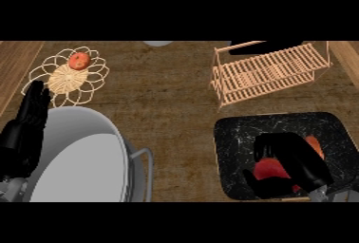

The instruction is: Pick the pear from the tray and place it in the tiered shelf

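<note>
- Near right, my right hand (291, 156) is down over the black tray (238, 137), fingers and thumb curled round the pear (270, 170). Its red skin shows between fingers and thumb, and the hand hides the rest; the orange skin beyond the hand is another item.
- The pear is inside the tray's outline, toward its near right part. I cannot tell from this steep view whether it is resting on the tray or has come clear of it.
- My reading: the grasp is made or nearly made, so the picking half is well in hand. The lift, the carry and the placing are all left to do.
- Near left, my left hand (32, 114) rests at the edge of the view with fingers straight and pointing up, holding nothing. It sits beside the big grey pot (77, 156).
- Far right, the wooden tiered shelf (270, 71) stands just beyond the tray — the slats I can see have nothing on them, so the goal is not yet met.
- Far left, a wire basket (70, 80) holds a round red fruit (79, 60) — not my concern here, and well apart from the path I expect from tray to shelf.
</note>
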